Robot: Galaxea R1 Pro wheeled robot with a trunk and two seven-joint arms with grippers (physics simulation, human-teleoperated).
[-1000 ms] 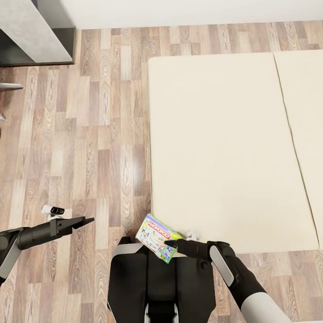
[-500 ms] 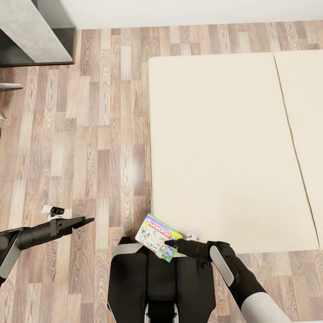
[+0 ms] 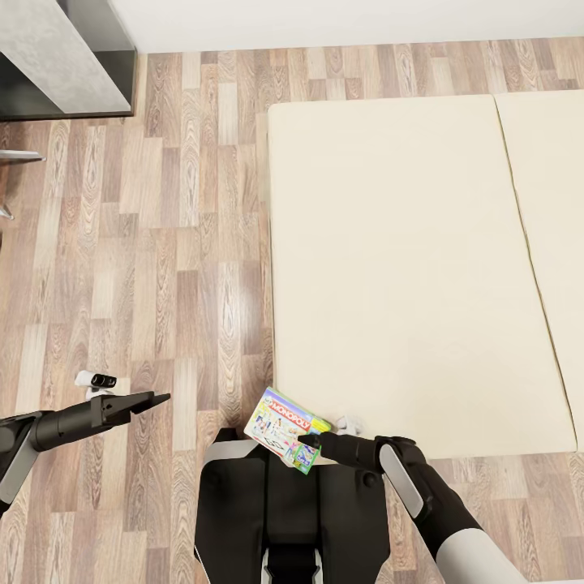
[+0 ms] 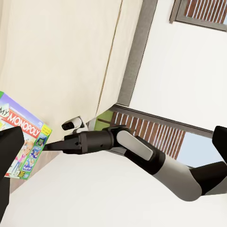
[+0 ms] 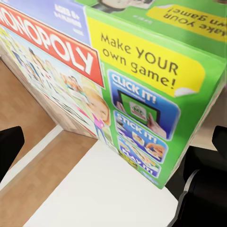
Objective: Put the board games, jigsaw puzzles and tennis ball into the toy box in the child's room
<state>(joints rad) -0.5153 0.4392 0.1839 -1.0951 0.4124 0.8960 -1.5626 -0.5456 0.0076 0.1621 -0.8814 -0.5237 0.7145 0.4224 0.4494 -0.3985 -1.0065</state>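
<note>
My right gripper (image 3: 312, 442) is shut on one board game, a colourful Monopoly carton (image 3: 284, 426), and holds it in the air over my trunk, just off the near left corner of the bed (image 3: 405, 259). The carton's lettered face (image 5: 109, 80) sits close up in the right wrist view, between the dark fingers (image 5: 9, 142). The left wrist view shows the same carton (image 4: 21, 137) from the side, with my right arm (image 4: 137, 146) reaching to it. My left gripper (image 3: 154, 398) hangs over the floor at the lower left, open and empty, its fingers (image 4: 9, 161) spread wide.
The bed's cream top is bare. A corner of the grey table (image 3: 57, 57) shows at the upper left, against the white wall. Wood-plank floor (image 3: 178, 243) runs between table and bed. A grey chair part (image 3: 16, 154) pokes in at the left edge.
The view has shifted very slightly. Both arms and the carton stand as before.
</note>
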